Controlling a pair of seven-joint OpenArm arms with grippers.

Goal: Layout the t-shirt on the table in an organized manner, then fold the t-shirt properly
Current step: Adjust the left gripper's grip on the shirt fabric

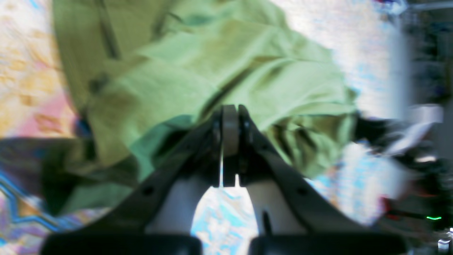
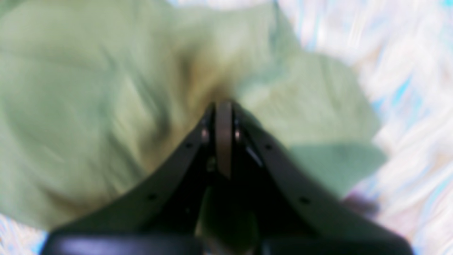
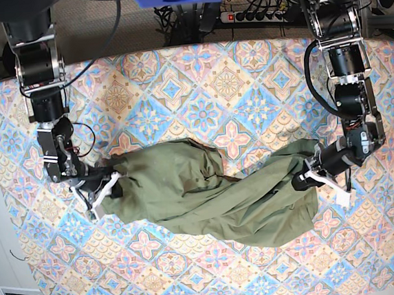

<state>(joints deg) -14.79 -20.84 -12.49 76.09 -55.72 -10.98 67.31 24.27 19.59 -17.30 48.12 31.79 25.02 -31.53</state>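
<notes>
The t-shirt [image 3: 208, 195] lay rumpled on the table [image 3: 232, 75], stretched out between the two grippers. Its long axis ran roughly side to side in the base view, dipping slightly toward the near edge around the middle. One end bunched at the right gripper [image 3: 109, 189], the other end bunched at the left gripper [image 3: 308, 173]. Which end was neck or hem could not be told; the cloth was twisted and folded over itself.

Left gripper [image 1: 230, 117]: jaws pressed together, holding nothing, the garment spreading away ahead of the fingertips. Right gripper [image 2: 223, 113]: jaws clamped tight on the t-shirt [image 2: 106, 106], fabric fanning out ahead and to both sides of the tips. Both wrist views were blurred. The patterned table [image 1: 226, 216] showed just under the left gripper's fingers.
</notes>
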